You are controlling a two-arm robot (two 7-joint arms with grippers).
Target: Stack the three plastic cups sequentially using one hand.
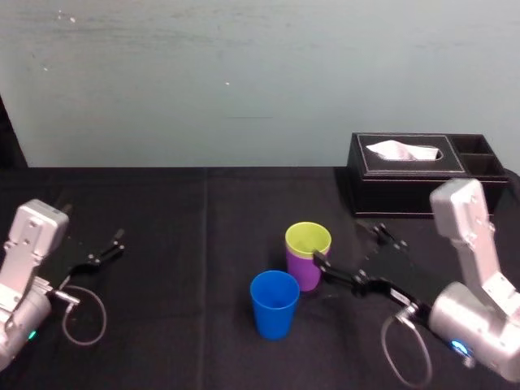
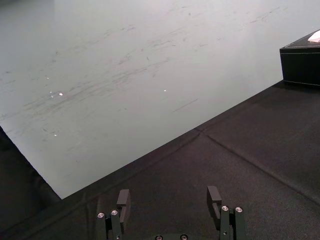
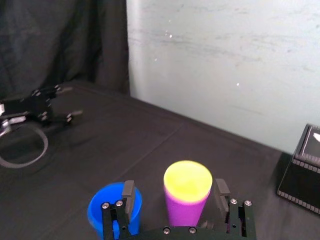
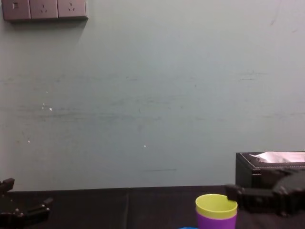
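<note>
- Yellow cup [image 1: 308, 238] nested in purple cup [image 1: 306, 276], just behind blue cup [image 1: 274, 303]
- Your right gripper [image 3: 174, 188] gapes wide, right of blue cup
- Left gripper [image 2: 168, 192] wide, far left

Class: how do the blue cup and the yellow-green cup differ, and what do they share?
The blue cup stands alone; the yellow-green cup sits nested in the purple cup. The blue cup is nearer the robot, the yellow-green cup higher. The open right gripper is beside the yellow-green cup's stack, not the blue cup; the left gripper sits far left. Both stand upright.
</note>
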